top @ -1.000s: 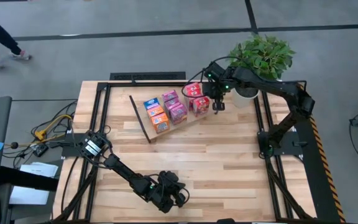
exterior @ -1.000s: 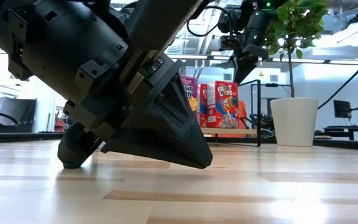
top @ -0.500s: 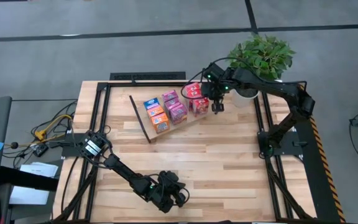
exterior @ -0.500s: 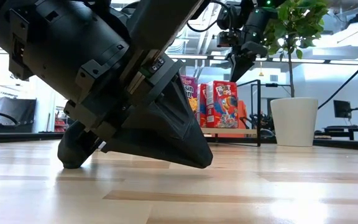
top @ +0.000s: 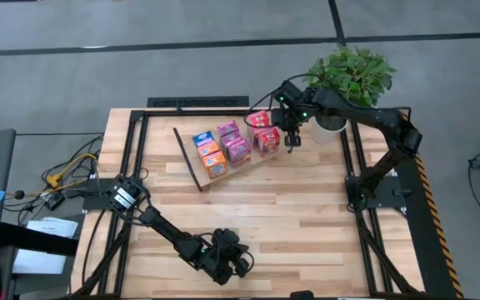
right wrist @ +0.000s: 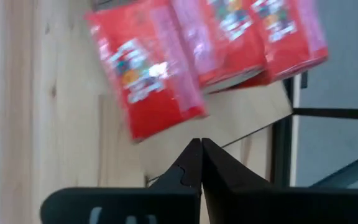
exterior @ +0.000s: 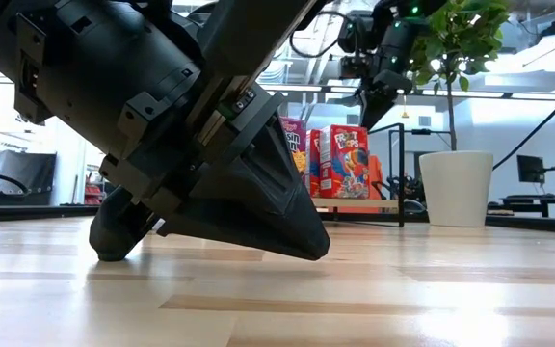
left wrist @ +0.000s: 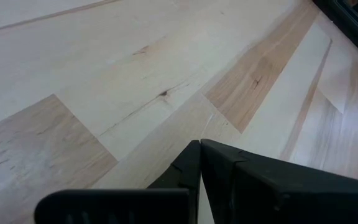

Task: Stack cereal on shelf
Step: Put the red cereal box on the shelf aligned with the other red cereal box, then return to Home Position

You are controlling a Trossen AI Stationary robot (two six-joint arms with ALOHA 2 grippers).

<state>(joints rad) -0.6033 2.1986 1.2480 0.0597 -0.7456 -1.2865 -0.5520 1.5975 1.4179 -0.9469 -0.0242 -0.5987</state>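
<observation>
Cereal boxes (top: 233, 142) standing in a slanted row on the shelf (top: 192, 158), toward 12 o'clock of the desk (top: 307, 217) in the high view; orange and blue boxes at the 9 o'clock end of the row, pink-magenta in the middle, red boxes (right wrist: 160, 68) at the 3 o'clock end. Seen upright and side by side in the low view (exterior: 343, 161), resting on the light board.

Right gripper (top: 291, 142) hanging above the desk just at 3 o'clock of the last red box, apart from it, fingers pressed together and holding nothing, as the right wrist view (right wrist: 200, 163) shows. Potted plant (top: 350, 77) standing at 1 o'clock of that gripper, by the desk edge.

Left gripper (top: 238, 265) lying low at 6 o'clock of the desk, well apart from the shelf, fingers closed and empty, tips nearly touching the wood (left wrist: 199, 163). Cables (top: 69, 171) trailing beside the desk at 9 o'clock.
</observation>
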